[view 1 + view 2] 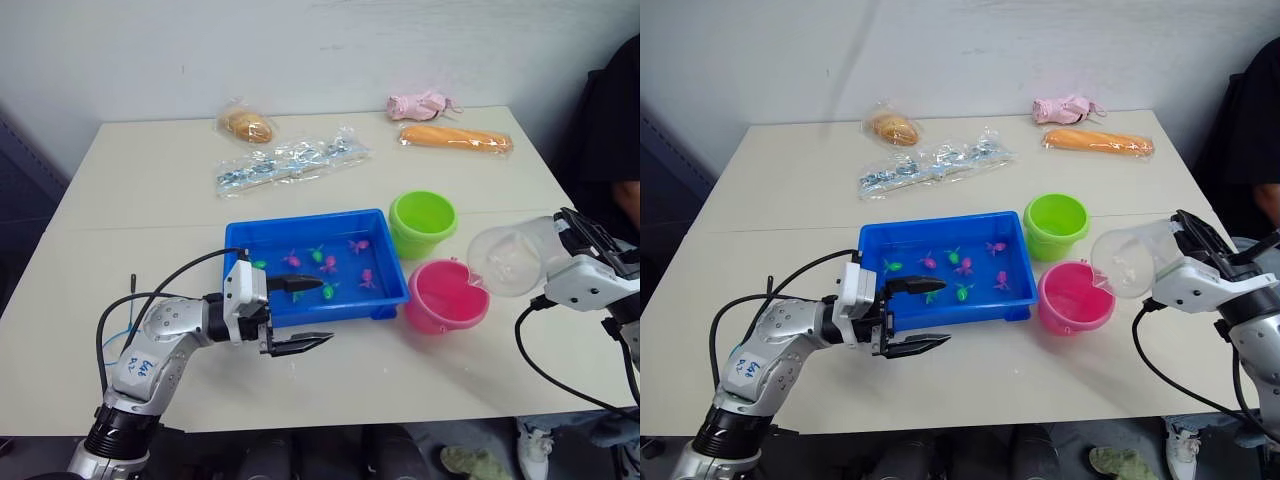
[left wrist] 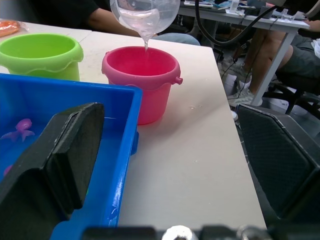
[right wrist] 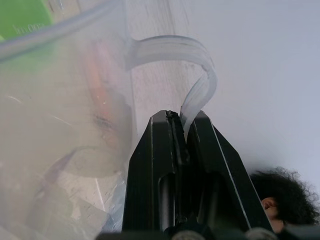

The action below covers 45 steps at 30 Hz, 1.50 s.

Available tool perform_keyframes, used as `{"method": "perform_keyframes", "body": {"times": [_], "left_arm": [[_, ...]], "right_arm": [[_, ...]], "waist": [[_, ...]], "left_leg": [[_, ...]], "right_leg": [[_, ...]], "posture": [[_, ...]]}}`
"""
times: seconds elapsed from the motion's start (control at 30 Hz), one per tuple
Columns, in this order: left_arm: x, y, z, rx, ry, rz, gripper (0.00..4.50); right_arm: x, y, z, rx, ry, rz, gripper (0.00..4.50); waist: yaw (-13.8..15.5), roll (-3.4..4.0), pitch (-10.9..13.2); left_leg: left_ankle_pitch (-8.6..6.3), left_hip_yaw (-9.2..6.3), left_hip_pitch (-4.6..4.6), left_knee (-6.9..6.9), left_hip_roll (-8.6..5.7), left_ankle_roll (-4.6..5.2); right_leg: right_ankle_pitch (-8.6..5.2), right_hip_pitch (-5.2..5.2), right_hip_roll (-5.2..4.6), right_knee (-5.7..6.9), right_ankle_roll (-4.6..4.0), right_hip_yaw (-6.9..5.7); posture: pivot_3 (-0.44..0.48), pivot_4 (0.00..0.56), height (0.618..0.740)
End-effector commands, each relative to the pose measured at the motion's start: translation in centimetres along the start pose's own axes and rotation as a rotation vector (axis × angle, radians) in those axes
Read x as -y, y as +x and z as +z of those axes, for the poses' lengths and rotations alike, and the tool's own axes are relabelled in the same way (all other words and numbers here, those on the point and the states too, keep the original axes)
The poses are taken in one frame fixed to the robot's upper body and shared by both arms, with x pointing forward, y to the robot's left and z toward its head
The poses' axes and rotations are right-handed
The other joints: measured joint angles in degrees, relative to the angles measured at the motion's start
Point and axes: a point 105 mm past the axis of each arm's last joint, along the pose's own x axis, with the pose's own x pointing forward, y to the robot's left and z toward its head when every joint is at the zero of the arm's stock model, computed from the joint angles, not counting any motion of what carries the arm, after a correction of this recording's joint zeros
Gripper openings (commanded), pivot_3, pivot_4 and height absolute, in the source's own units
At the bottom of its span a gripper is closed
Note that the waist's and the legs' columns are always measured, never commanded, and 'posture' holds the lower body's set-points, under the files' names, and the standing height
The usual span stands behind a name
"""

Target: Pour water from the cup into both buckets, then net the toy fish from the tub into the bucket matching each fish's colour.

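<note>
My right gripper (image 3: pixel 183 131) is shut on the handle of the clear cup (image 1: pixel 512 258), which is tipped over the pink bucket (image 1: pixel 445 294); a thin stream of water (image 2: pixel 146 44) falls into it. The lime green bucket (image 1: pixel 422 222) stands just behind the pink one. The blue tub (image 1: pixel 250 236) sits at mid-table with several green and pink toy fish (image 1: pixel 329 264) in it. My left gripper (image 1: pixel 302 313) is open at the tub's near left rim, one finger over the tub and one outside it.
At the table's far side lie a bagged bun (image 1: pixel 248 125), a clear bag of metal parts (image 1: pixel 290 162), a bagged orange loaf (image 1: pixel 455 138) and a folded pink umbrella. A seated person (image 1: pixel 615 130) is at the right edge.
</note>
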Motion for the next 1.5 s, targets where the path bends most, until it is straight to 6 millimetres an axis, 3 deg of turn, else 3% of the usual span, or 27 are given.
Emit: {"method": "perform_keyframes", "body": {"times": [0.03,0.57,0.9,0.97,1.2,1.33,1.5], "left_arm": [[0.0,0.0,0.3,0.015,0.023,0.012,4.50],[-0.1,-0.2,0.6,0.027,0.027,0.033,4.50],[0.0,-0.6,0.7,0.015,0.029,0.045,4.50],[0.0,-0.8,0.7,0.012,0.027,0.047,4.50],[-0.2,-1.1,0.7,0.016,0.015,0.056,4.50],[-0.5,-1.3,1.8,0.056,0.015,0.090,4.50],[-0.9,-1.5,2.7,0.090,0.021,0.123,4.50]], "right_arm": [[1.5,0.4,0.7,0.045,-0.045,-0.046,0.07],[1.6,0.7,0.8,0.078,-0.081,-0.047,0.07],[1.0,0.7,0.3,0.054,-0.014,-0.058,0.07],[1.3,0.6,-0.2,0.035,0.040,-0.085,0.07],[-0.2,0.4,-0.7,0.019,0.471,-0.053,0.07],[1.0,0.4,-1.8,-0.032,0.638,-0.143,0.07],[1.9,2.7,-2.7,-0.122,0.791,-0.159,0.07]], "waist": [[0.0,0.00,0.0],[0.0,-0.01,0.0],[0.0,-0.01,0.0],[-0.1,-0.02,0.0],[0.0,-0.04,0.0],[0.0,-0.06,0.0],[0.0,-0.06,0.0]], "left_leg": [[0.00,0.00,0.00,0.00,0.00,0.00],[0.00,0.01,0.00,0.01,0.00,0.00],[0.01,0.01,0.00,0.03,0.00,0.01],[0.01,0.01,0.00,0.03,0.01,0.01],[0.01,0.01,0.00,0.03,0.02,0.01],[0.01,0.00,0.01,0.03,0.02,0.03],[0.02,0.01,0.00,0.04,0.01,0.04]], "right_leg": [[0.00,0.00,0.00,0.00,0.00,0.00],[0.01,0.00,0.00,0.02,0.01,0.01],[0.01,0.00,0.00,0.05,0.02,0.01],[0.01,0.00,0.00,0.06,0.02,0.02],[0.01,0.02,0.01,0.09,0.02,0.01],[0.02,0.02,0.00,0.12,0.03,0.01],[0.03,0.01,-0.04,0.14,0.04,0.02]], "posture": [[0.000,0.150,0.740],[0.000,0.150,0.740],[0.000,0.150,0.740],[0.000,0.150,0.740],[0.000,0.150,0.740],[0.000,0.150,0.740],[0.000,0.150,0.740]]}}
